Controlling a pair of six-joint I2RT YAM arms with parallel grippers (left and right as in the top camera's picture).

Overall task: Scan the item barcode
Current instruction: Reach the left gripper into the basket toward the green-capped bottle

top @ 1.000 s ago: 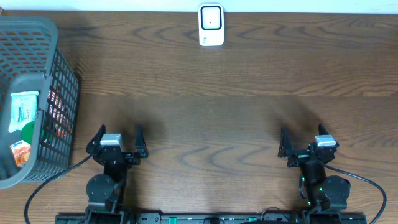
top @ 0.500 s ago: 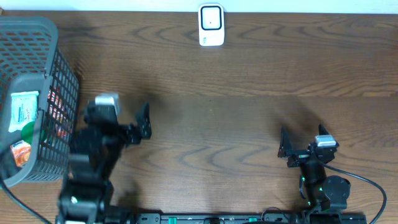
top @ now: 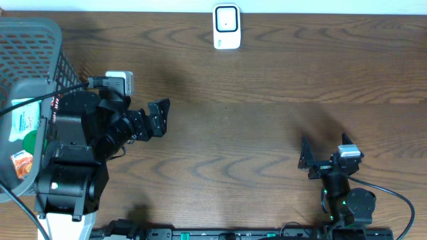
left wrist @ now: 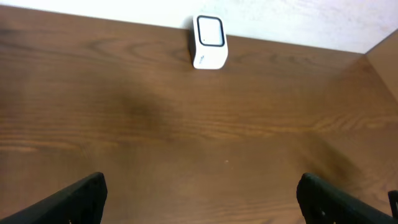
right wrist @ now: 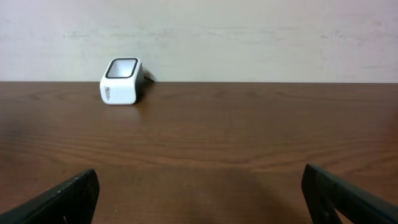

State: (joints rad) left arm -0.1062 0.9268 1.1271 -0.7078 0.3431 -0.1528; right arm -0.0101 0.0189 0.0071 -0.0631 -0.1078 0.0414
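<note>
Left wrist view: my left tool (left wrist: 202, 198) is spread wide and empty. One scanner (left wrist: 209, 42) stands at the far edge of the desk (left wrist: 186, 124).
Right wrist view: my right tool (right wrist: 202, 194) is spread wide and empty, with the scanner ahead to its left, well apart.
Overhead view: one basket (top: 40, 30) sits at the desk's left edge, near my left tool. It holds the items, none lifted yet.
Count: two tools, one scanner, one basket. I see a white-and-blue packet (top: 25, 115) and an orange packet (top: 21, 163); the rest, behind the mesh, I cannot count.
Risk: fingers may snag the mesh, pinch two packets at once, or cover the barcode face.
</note>
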